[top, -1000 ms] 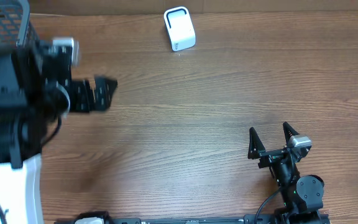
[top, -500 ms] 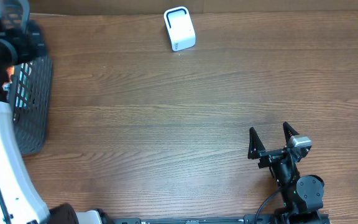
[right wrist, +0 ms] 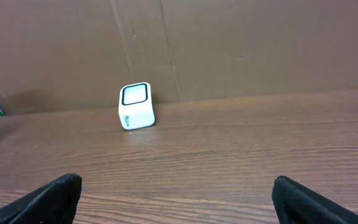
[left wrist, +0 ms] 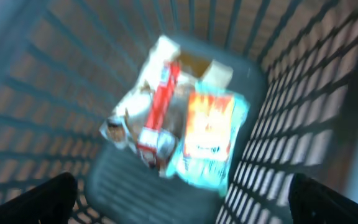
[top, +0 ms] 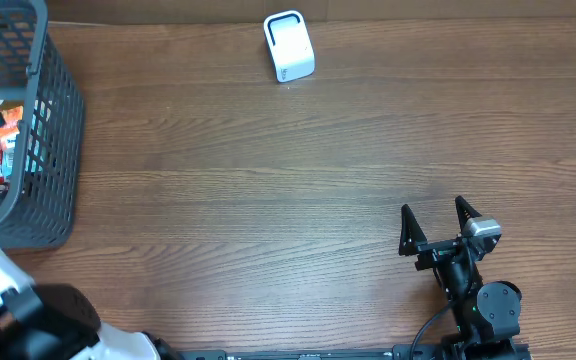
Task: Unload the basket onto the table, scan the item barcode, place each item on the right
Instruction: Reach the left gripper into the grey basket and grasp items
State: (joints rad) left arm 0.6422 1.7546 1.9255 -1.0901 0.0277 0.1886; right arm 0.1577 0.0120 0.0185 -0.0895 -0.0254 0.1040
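- Both pincers stand wide open and hold nothing. Our left gripper (left wrist: 185,202) hangs over the grey mesh basket (top: 63,120) and looks down into it. Our right gripper (top: 433,215) sits low at the near right side of the table, well apart from everything.
- We judge that the task is at its very beginning. No item is picked, and nothing is shown to the white scanner (top: 289,46). The scanner stands alone at the far edge of the table, well apart from the basket.
- The items lie in a small heap on the basket floor. We see a red-and-white packet (left wrist: 157,118) touching an orange-and-teal packet (left wrist: 207,134), with pale wrappers under them. The left wrist view is blurred, so we cannot find any barcode.
- What is left, in our judgement, is to go down into the basket and take one packet. Then we must carry it to the scanner and turn its barcode toward the dark window.
- The surface is a brown wooden table (top: 268,200) with clear grain. Behind it the right wrist view shows a brown cardboard wall (right wrist: 241,43). More of the room we cannot see.
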